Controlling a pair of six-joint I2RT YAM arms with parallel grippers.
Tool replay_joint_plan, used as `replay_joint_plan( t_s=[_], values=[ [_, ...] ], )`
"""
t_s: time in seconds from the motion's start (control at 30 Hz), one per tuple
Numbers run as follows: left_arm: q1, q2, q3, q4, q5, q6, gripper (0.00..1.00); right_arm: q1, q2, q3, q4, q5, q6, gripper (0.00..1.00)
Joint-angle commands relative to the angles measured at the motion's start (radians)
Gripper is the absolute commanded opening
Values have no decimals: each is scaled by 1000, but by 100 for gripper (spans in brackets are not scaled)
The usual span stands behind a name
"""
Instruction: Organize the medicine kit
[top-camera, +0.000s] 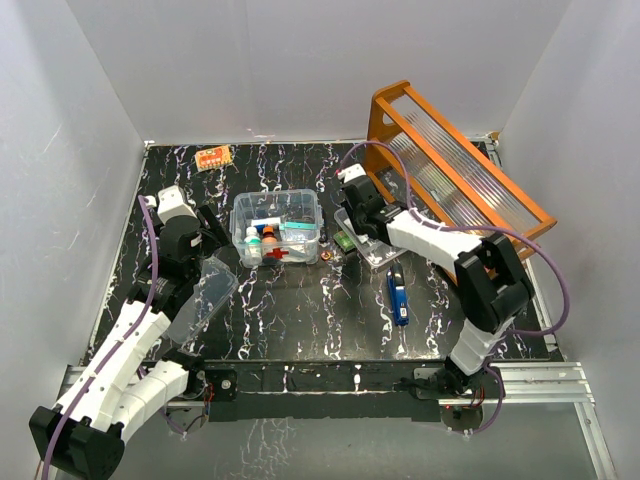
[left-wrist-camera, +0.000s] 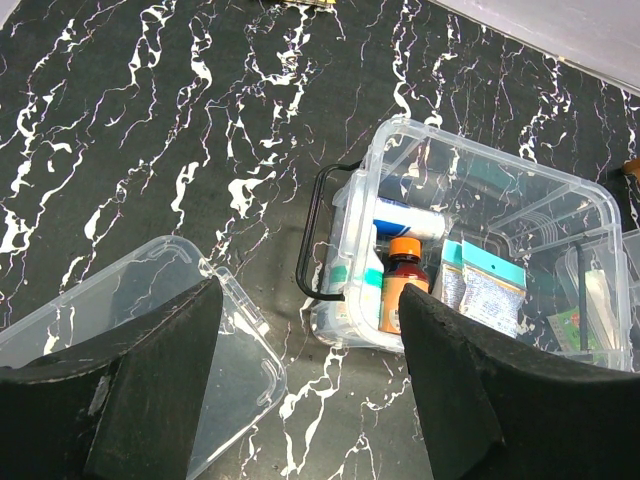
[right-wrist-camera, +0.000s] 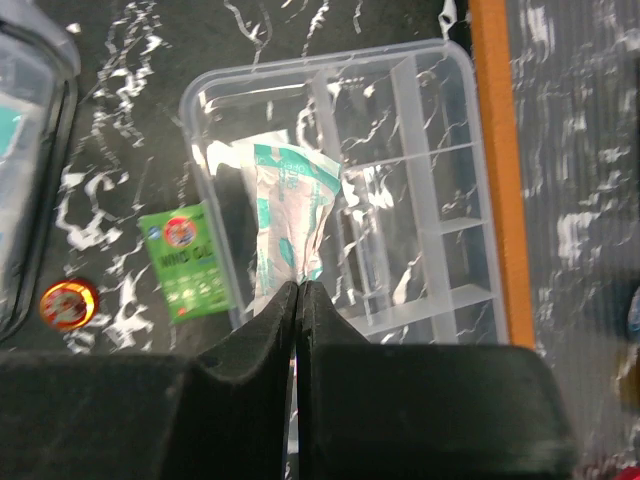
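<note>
Two grippers are on separate jobs. The right gripper is clenched, its fingertips seemingly empty above a crumpled white-and-teal paper sachet. The sachet lies in a clear plastic divided tray just right of the medicine kit, a small clear rectangular plastic box standing open at the middle of the black marbled desk. The left gripper hangs released and empty by the kit's left side, above the gap between the box and its clear flat lid, which lies on the desk to the left. A thin pinch, taken at the sachet's very edge, could let the packet slip out in transit and land short of the box. It could also catch on a divider and drag the tray along. The kit already holds an orange-capped bottle and packets, so a careless drop may leave the sachet over the rim and keep the lid from seating. A green square sachet and a small round red tin lie between tray and kit, where a low sweep could knock them.
</note>
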Motion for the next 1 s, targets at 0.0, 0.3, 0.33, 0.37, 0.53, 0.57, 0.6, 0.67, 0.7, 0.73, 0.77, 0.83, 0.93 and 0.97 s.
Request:
replay_joint_plan(
  t_s=[0.0,0.3,0.33,0.37,0.53,0.57,0.6,0.67,0.7,0.73,0.77,0.83,0.93,0.97],
  values=[
    [3,-10,-9,9,-12,0,70,-23,68,81,76,61,-98,0],
    [4,-16,-13,8,-15,3,70,-31,129,74,75,-3,-123,0],
    [4,-16,-12,9,-15,3,70,-32,132,67,75,-4,-124,0],
    [4,-16,-12,9,-15,3,70,-33,137,65,73,-4,-126,0],
    [4,-15,-11,9,-12,4,70,-32,154,78,50,22,-103,5],
    [4,-15,-11,8,-12,4,70,-32,153,82,46,28,-93,9],
    [4,-15,-11,8,-12,4,70,-32,149,82,46,30,-84,13],
    [4,-17,-11,8,-12,4,70,-34,137,87,49,37,-63,22],
    [4,-19,-12,8,-12,4,70,-36,131,90,49,43,-51,25],
    [3,-19,-12,8,-12,4,70,-36,125,93,50,45,-40,27],
    [3,-19,-11,8,-12,4,70,-39,119,95,48,44,-27,29],
    [4,-21,-11,6,-12,5,70,-40,101,96,44,39,0,31],
    [5,-25,-12,7,-13,4,70,-40,71,98,19,2,54,34],
    [4,-25,-13,5,-15,4,70,-41,57,92,11,-18,73,35]
  ],
)
